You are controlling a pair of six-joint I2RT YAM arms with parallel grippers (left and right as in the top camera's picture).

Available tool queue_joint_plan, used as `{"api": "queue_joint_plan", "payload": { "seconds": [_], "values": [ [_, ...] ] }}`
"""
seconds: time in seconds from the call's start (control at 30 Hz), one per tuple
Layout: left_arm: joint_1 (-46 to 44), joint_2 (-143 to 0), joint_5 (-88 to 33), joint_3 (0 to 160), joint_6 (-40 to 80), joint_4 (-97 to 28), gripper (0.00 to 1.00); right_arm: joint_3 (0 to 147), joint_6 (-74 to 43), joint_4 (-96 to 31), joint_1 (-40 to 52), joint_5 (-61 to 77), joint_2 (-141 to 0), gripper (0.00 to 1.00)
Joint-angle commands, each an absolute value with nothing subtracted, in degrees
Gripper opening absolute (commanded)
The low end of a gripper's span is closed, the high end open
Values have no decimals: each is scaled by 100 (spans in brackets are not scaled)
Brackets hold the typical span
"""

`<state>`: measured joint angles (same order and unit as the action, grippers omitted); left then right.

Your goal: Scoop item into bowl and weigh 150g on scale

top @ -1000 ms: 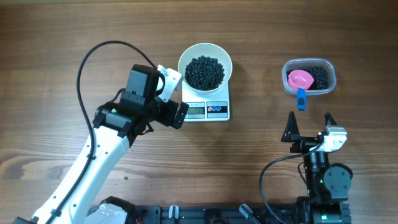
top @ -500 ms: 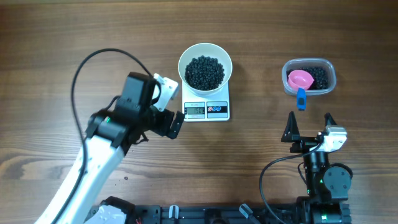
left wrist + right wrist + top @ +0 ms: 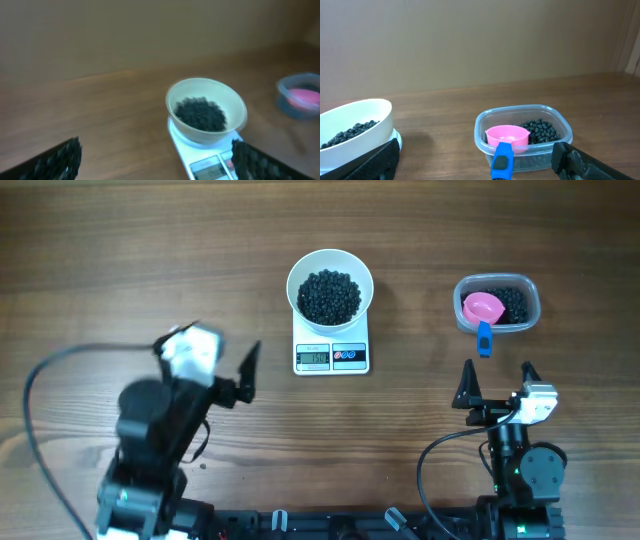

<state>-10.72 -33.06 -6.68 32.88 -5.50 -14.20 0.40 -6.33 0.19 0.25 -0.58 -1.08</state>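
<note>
The white bowl [image 3: 300,272] stands on the white scale [image 3: 353,340] at mid-table, holding a heap of black beads, the item [image 3: 330,296]. More of the item [image 3: 514,302] lies in a clear tub [image 3: 530,286] at the right, under a pink scoop [image 3: 483,308] whose blue handle [image 3: 485,338] hangs over the tub's near rim. My left gripper [image 3: 210,350] stands open and empty, well left of the scale. My right gripper [image 3: 497,380] is open and empty, just in front of the tub. The left wrist view shows the bowl [image 3: 236,104] on the scale [image 3: 200,167] ahead. In the right wrist view the scoop [image 3: 506,136] sits between the fingers' line of sight.
Bare wooden table surrounds the scale and tub. Black cables loop beside each arm base at the front edge [image 3: 430,460]. The bowl's rim [image 3: 370,107] shows at the left edge of the right wrist view, the tub [image 3: 300,95] at the right of the left wrist view.
My left arm has pulled back from beside the scale toward the front left of the table, its jaws staying open. The right arm, bowl, scale and scoop have not moved.
</note>
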Motion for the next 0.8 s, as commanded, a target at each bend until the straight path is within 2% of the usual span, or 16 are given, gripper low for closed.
{"api": "queue_joint_plan", "payload": {
  "seconds": [0.0, 0.2, 0.77],
  "values": [
    [-720, -2287, -609, 2300, -78, -753, 100, 30, -617, 38, 47, 23, -27, 100],
    [-410, -1308, -611, 1439, -73, -198, 100, 30, -617, 36, 47, 21, -27, 100],
    [-40, -14, -506, 379, -54, -187, 100, 30, -617, 36, 47, 23, -27, 100]
  ]
}}
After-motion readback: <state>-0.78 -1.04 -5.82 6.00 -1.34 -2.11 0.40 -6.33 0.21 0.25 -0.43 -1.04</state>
